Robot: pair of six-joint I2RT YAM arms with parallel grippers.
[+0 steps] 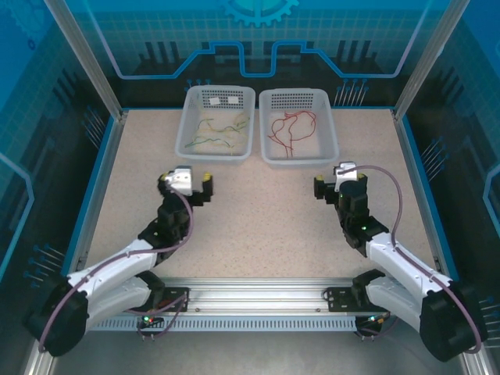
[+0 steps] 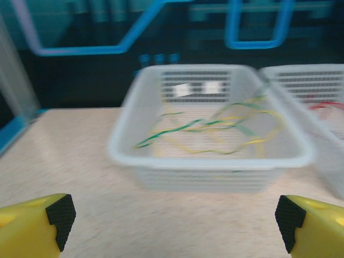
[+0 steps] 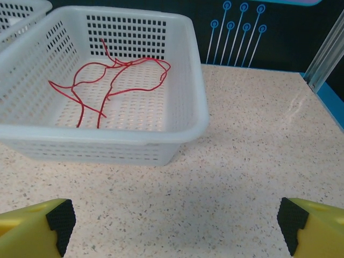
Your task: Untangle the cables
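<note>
Matt, speckled stone-look worktop [image 3: 258,140]; white perforated plastic baskets [image 3: 201,102], semi-gloss; thin smooth-coated cables [image 3: 129,88]; yellow plastic fingers [image 3: 27,234], matt black textured pads [image 3: 60,220].

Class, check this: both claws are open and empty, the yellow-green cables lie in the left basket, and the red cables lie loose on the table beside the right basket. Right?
No. The red cables lie inside the right basket, not beside it; the right wrist view shows it. The rest holds: left claw and right claw open and empty, yellow-green cables in the left basket.
</note>
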